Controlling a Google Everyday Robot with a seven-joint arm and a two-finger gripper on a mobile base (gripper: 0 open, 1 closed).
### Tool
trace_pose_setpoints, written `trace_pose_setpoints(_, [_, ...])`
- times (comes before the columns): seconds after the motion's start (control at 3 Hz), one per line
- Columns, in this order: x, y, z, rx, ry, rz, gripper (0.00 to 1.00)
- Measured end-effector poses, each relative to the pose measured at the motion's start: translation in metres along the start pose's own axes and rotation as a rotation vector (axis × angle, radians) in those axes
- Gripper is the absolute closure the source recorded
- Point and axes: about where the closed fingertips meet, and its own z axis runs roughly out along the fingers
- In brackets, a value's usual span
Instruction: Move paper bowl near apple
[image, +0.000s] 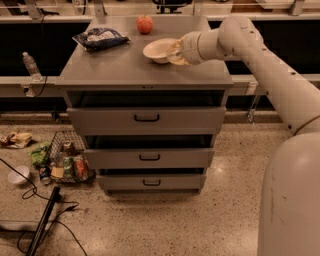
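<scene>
The cream-white paper bowl (157, 49) sits on the grey cabinet top (125, 67), right of centre. The red-orange apple (145, 24) stands at the back of the top, a short way behind and left of the bowl. My gripper (174, 52) reaches in from the right on the white arm (250, 50) and is shut on the bowl's right rim.
A dark snack bag (99, 38) lies at the back left of the top. The cabinet has three drawers (145, 118). On the floor at left are a wire basket of cans (67, 162), a small white bowl (18, 175) and cables, with a water bottle (30, 65) on the ledge behind.
</scene>
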Motion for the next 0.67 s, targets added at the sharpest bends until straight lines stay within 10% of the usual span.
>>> trace_pose_setpoints(0.33, [0.003,-0.004,0.010,-0.003,0.010,0.012,0.99])
trace_pose_setpoints(0.67, [0.004,-0.031,0.019,0.027,0.037,0.018,1.00])
